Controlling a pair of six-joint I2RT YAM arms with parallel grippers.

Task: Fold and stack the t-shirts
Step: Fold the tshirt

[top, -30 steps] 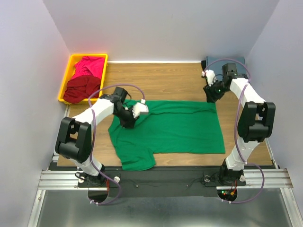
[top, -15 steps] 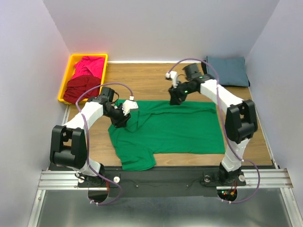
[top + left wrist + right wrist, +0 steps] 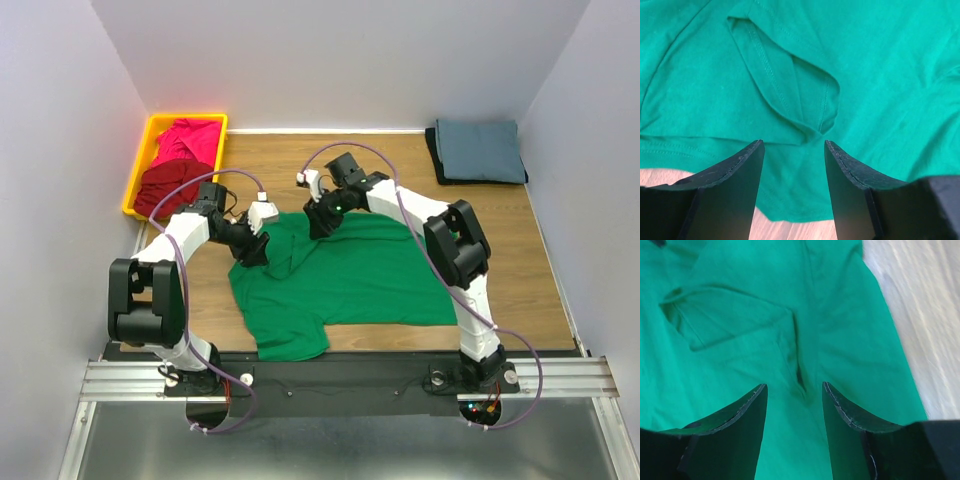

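A bright green t-shirt (image 3: 350, 280) lies spread on the wooden table, with one sleeve near the front edge. My left gripper (image 3: 252, 245) hovers over the shirt's upper left edge. Its jaws are open above a folded sleeve of the green cloth (image 3: 790, 95) and hold nothing (image 3: 792, 145). My right gripper (image 3: 322, 220) reaches across to the shirt's top edge near the collar, open over wrinkled green cloth (image 3: 740, 350) with nothing gripped (image 3: 794, 387). A folded blue-grey t-shirt (image 3: 480, 150) rests on a black one (image 3: 436, 160) at the back right.
A yellow bin (image 3: 137, 170) at the back left holds a magenta shirt (image 3: 190, 140) and a dark red shirt (image 3: 170, 185). White walls close in the table on three sides. Bare wood (image 3: 670, 175) shows by the shirt's left edge.
My left gripper has opened, letting go of the green cloth, and shifted left. My right arm swung from the back right corner across to the shirt's top edge near the left gripper.
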